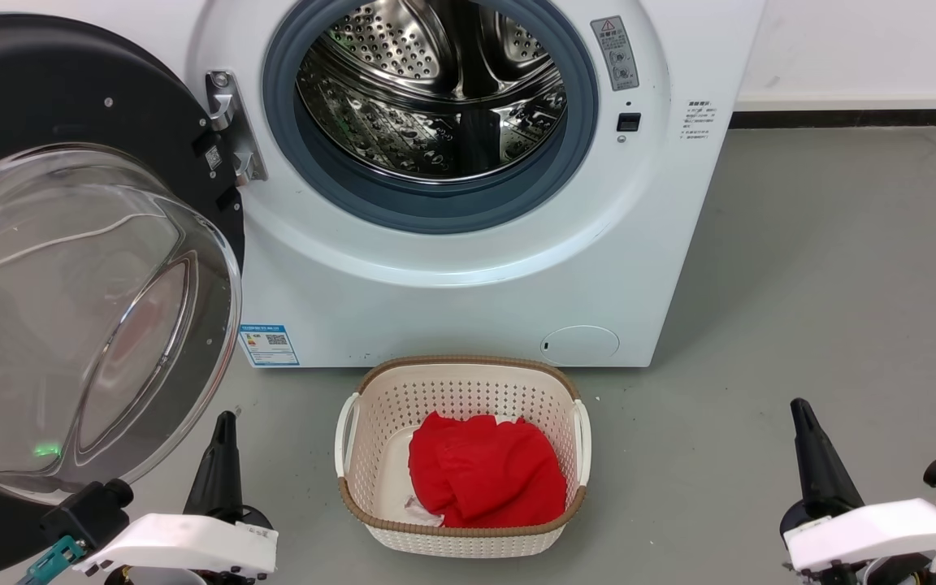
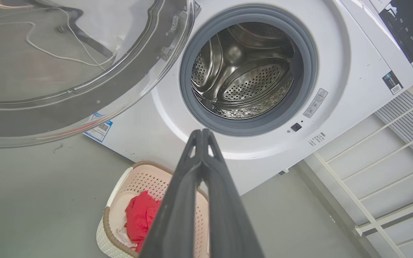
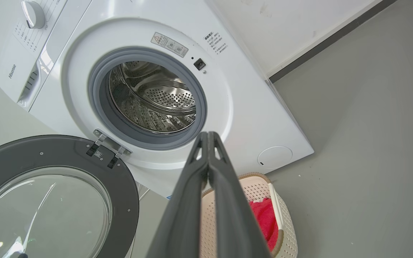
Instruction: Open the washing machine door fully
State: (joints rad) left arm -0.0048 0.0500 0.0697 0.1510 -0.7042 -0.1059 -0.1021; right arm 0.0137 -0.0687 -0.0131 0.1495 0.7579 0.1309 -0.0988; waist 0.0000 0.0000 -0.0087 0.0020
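Jaws, both pairs: fingers pressed together, holding nothing.

Listed left to right across my head view:

1. Washing machine door (image 1: 70, 97). Black disc standing wide of the opening, from 9 to 11 o'clock. Its inner face and glass bowl (image 1: 70, 325) are turned toward me. It already looks far open; whether it has reached its stop I cannot tell.
2. Left gripper (image 1: 226, 421). At 7 o'clock, tips pointing to 12, just beside the bowl's lower rim but apart from it. The door lies at 11 o'clock from these tips, so I judge this arm much the nearer for any last push.
3. Hinge (image 1: 232, 122). Upright on the opening's 9 o'clock edge; the door turns about this line, its free edge away to the left.
4. Washing machine (image 1: 452, 301). White box at 12 o'clock, with grey gasket (image 1: 289, 154) and bare steel drum (image 1: 435, 89); blue sticker (image 1: 267, 345) low on its front.
5. Laundry basket (image 1: 460, 382). On the floor at 6 o'clock, just before the machine, with a red cloth (image 1: 484, 471) inside.
6. Right gripper (image 1: 799, 410). At 5 o'clock, well apart from the door.

Not legible: the door's left and bottom rims are cut off by the head view's edge, and its outer face and handle are turned away.
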